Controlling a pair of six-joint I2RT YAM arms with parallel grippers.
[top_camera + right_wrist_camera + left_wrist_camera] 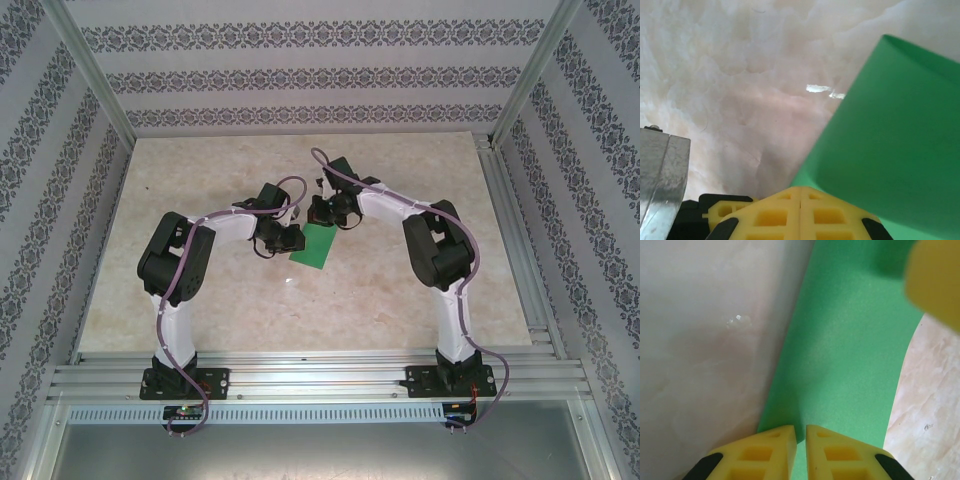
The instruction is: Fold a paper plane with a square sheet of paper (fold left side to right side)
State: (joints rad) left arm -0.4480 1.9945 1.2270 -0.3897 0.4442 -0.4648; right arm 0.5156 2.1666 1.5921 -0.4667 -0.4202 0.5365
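- Two arms bend in toward the middle of the table (200,300), and their wrists nearly meet over the square sheet of paper (318,247).
- From above, we see the sheet as a tilted green oblong, longer than it is wide. It lies on the pale marbled top about midway between the side walls.
- The left gripper (284,239) sits at the sheet's left edge, and the right gripper (333,212) sits at its far end.
- In the left wrist view, the yellow fingers (765,452) stand a thin slit apart, with green showing through the slit. We cannot tell whether they touch the paper.
- The green runs away from those fingers as a long band, its left edge straight against the table. A blurred yellow shape (936,282) hangs over its far right end.
- In the right wrist view, the jaws are pressed tight together with no gap between them.
- A corner of the sheet meets those closed fingertips (835,215), and the paper spreads up and to the right. Its far edge curls over, so it looks raised off the table.
- We cannot tell whether any paper is caught between the right jaws.
- A metal bar (660,170) stands at the lower left of that view.
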